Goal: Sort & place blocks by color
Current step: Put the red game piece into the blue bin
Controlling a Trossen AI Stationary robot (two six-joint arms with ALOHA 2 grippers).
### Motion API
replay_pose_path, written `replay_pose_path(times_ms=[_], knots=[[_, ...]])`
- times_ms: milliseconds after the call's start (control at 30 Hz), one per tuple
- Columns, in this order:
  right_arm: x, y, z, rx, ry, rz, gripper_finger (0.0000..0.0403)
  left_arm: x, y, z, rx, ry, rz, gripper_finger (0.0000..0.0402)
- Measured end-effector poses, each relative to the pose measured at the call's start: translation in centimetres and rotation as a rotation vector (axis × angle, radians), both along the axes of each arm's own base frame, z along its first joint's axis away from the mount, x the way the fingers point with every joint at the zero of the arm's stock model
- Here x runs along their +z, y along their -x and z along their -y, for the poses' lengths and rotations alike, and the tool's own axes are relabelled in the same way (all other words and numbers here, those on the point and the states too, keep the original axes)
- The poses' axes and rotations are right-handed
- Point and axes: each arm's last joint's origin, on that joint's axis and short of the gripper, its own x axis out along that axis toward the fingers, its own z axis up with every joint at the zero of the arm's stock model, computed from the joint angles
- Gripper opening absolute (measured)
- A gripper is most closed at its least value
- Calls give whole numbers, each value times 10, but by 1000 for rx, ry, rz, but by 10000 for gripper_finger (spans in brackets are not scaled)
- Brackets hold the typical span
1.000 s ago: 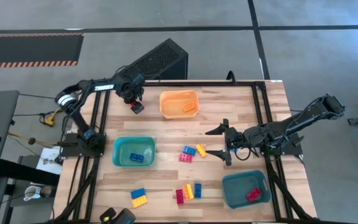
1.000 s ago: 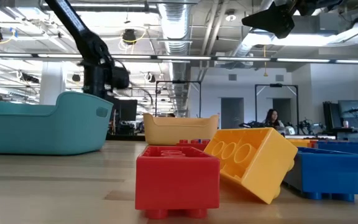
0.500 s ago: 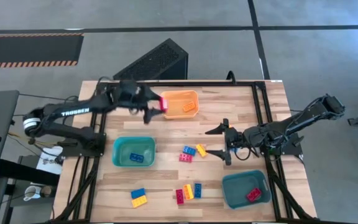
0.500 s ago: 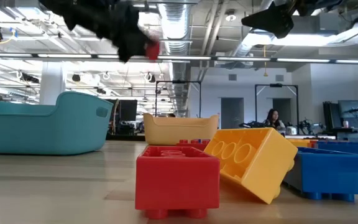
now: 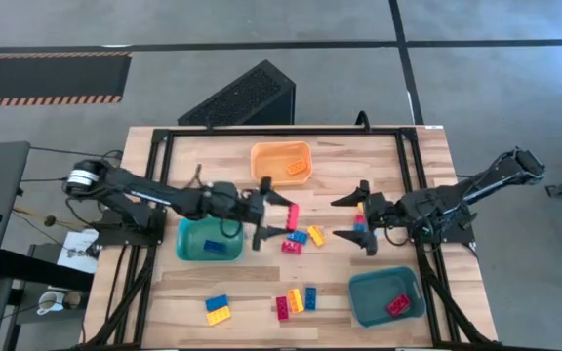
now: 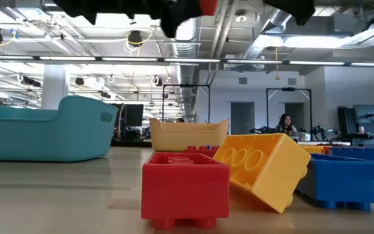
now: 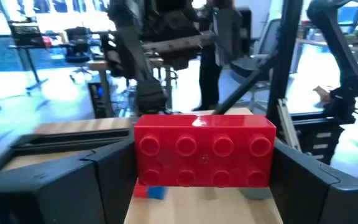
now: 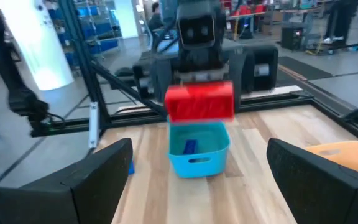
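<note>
My left gripper point(image 5: 286, 216) reaches from the table's left to its middle and is shut on a red studded block point(image 5: 292, 216); in the left wrist view that block point(image 7: 204, 152) fills the gap between the fingers. My right gripper point(image 5: 351, 220) hovers open just right of it, facing it, and holds nothing point(image 8: 197, 186). Loose blocks lie on the wood: a blue, yellow and red group point(image 5: 299, 239) under the left gripper, another three point(image 5: 296, 301) nearer the near edge, and a blue and yellow pair point(image 5: 218, 309). My left gripper pinches the red block by its two short ends point(image 7: 143, 155), one finger point(image 7: 73, 180) on each end. The fingers come level from the table's left and lie at right angles to the block's length. The block is lifted clear of the table, with its studded face turned toward the wrist.
An orange bin point(image 5: 266, 154) at the far middle holds one block. A teal bin point(image 5: 188, 234) near the left arm holds a blue block. Another teal bin point(image 5: 364, 292) at the near right holds a red block. A dark frame edges the table.
My left arm has swung from the table's far left, past the orange bin, toward the right and the near edge, carrying the red block to the middle of the table. It has stayed shut on the block. My right gripper has shifted slightly to the right.
</note>
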Motion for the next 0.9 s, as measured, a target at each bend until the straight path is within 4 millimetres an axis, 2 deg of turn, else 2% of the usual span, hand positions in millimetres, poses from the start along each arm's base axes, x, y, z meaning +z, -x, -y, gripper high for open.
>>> replay_pose_path(times_ms=[233,433,667,900], knots=[[7,16,-7,20,-8,22,397,-23,-51,28,-92,10,-41,268],[5,28,-7,-123,12,-15,394,-26,-92,57,-189,-7,-17,268],[10,39,-10,-165,-2,12,396,-36,-124,79,-263,-9,-9,268],[11,43,-12,-236,-2,22,395,-49,-145,96,-288,12,-5,269]])
